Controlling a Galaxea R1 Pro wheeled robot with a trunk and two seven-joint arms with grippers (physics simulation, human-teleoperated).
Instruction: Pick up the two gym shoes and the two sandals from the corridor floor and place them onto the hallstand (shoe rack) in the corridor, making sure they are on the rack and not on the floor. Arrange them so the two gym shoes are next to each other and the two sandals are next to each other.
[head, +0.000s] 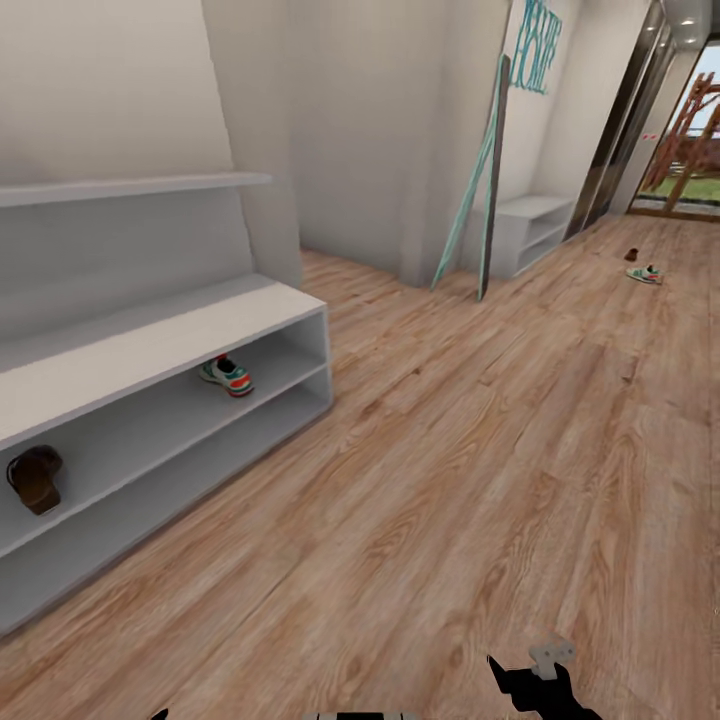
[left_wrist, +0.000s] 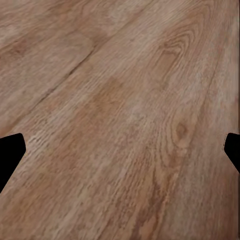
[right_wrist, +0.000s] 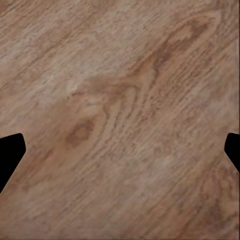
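Note:
The pale grey hallstand (head: 150, 345) stands at the left. On its upper open shelf rest one gym shoe (head: 226, 375), off-white with green and red accents, and one brown sandal (head: 35, 478) further left. Far down the corridor floor (head: 480, 470) lie the other gym shoe (head: 646, 274) and, just beyond it, the other sandal (head: 631, 254). My left gripper (left_wrist: 120, 152) is open over bare planks, its black fingertips (left_wrist: 10, 155) wide apart. The right gripper (right_wrist: 120, 152) is open the same way, with nothing between its fingertips (right_wrist: 10, 152). The right arm's end (head: 545, 680) shows at the bottom edge.
A low white bench-cabinet (head: 530, 230) stands against the far wall, with a tall teal-edged panel (head: 488, 190) leaning beside it. A wall corner (head: 420, 150) juts out between the hallstand and that cabinet. A glass door (head: 690, 140) closes the corridor's far end.

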